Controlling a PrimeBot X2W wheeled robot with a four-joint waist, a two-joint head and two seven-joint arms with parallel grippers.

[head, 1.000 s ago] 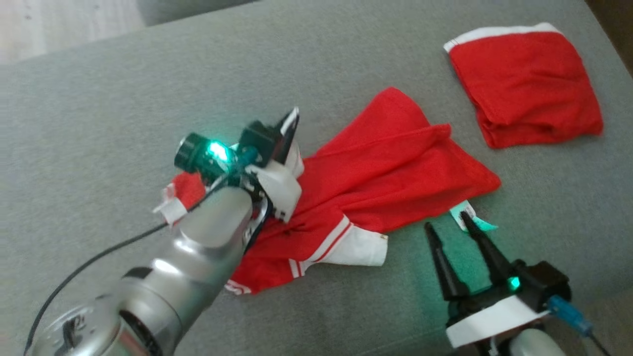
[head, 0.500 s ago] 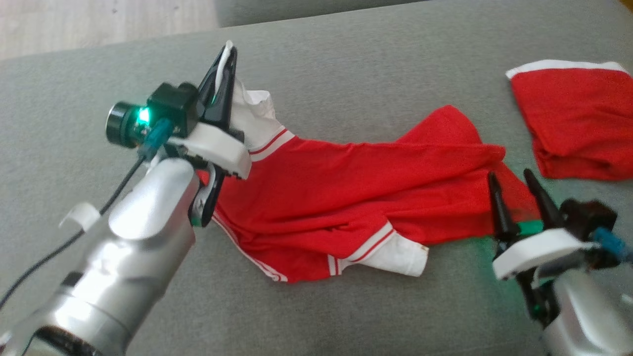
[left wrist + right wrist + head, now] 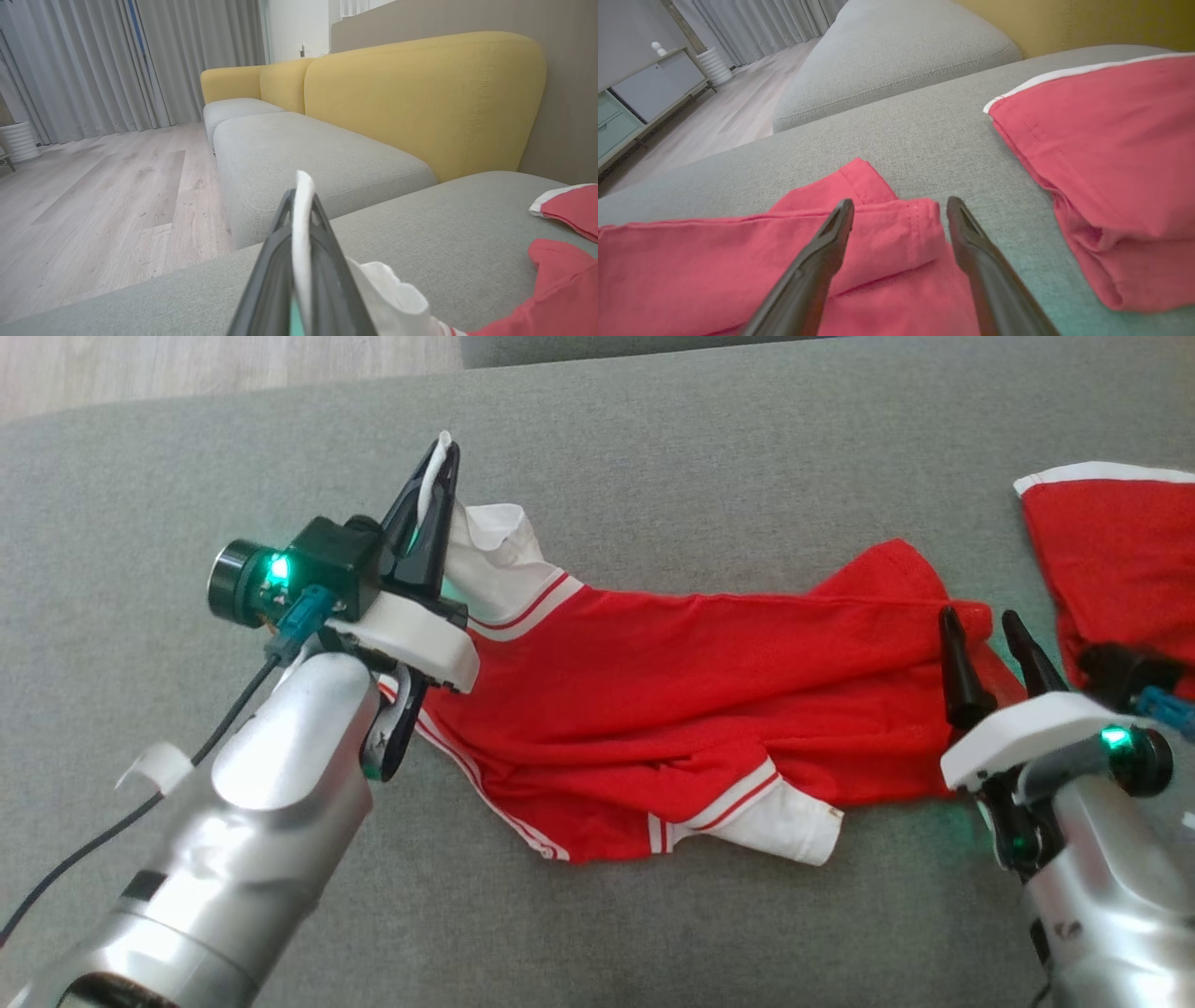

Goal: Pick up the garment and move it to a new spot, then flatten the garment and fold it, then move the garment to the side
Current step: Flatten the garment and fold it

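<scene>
The red garment point(image 3: 691, 700) is lying stretched lengthwise across the grey sofa seat point(image 3: 700, 439), rumpled along its middle. The left pincer point(image 3: 441, 453) is pinching the edge of the white sleeve point(image 3: 504, 560) between tightly closed fingers, holding that end raised off the cushion. The right pincer point(image 3: 978, 616) is hovering with fingers spread wide over the opposite hem, gripping nothing. A folded red garment point(image 3: 1111, 551) is resting just beyond it, apart from the first.

Spread right tool point(image 3: 900, 207) over garment point(image 3: 878, 228)
</scene>
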